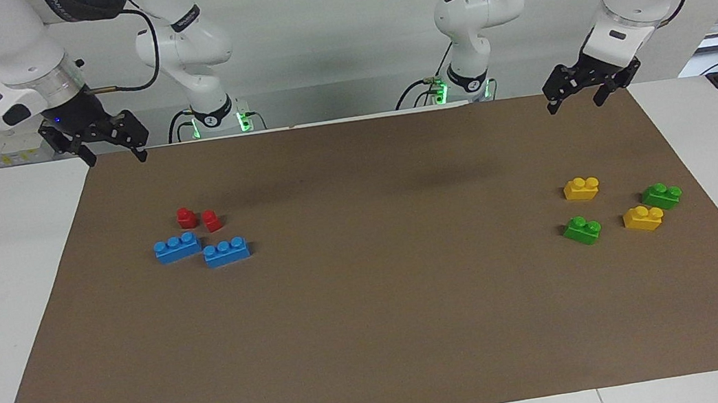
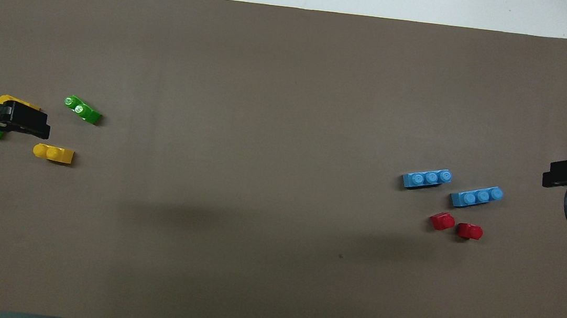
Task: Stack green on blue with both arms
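Right end effector [image 1: 113, 148], fingers spread, hangs over the brown mat's [image 1: 377, 338] edge on the table [image 1: 3, 290]; blue bricks [image 1: 177, 247] lie beside red pieces [image 1: 186, 217]. Green bricks [image 1: 582, 230] lie among yellow bricks [image 1: 581, 188] below the open, raised left end effector [image 1: 576, 94].

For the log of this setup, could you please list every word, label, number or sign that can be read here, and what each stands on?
No text here can be read for certain.
Right arm: dark lettering on the upper link, cut off by the frame edge, unreadable.
Right arm's rear link: a small dark label, too small to read.
Each arm base: a round mark, too small to tell.
Bricks, such as the blue and green: no print visible.
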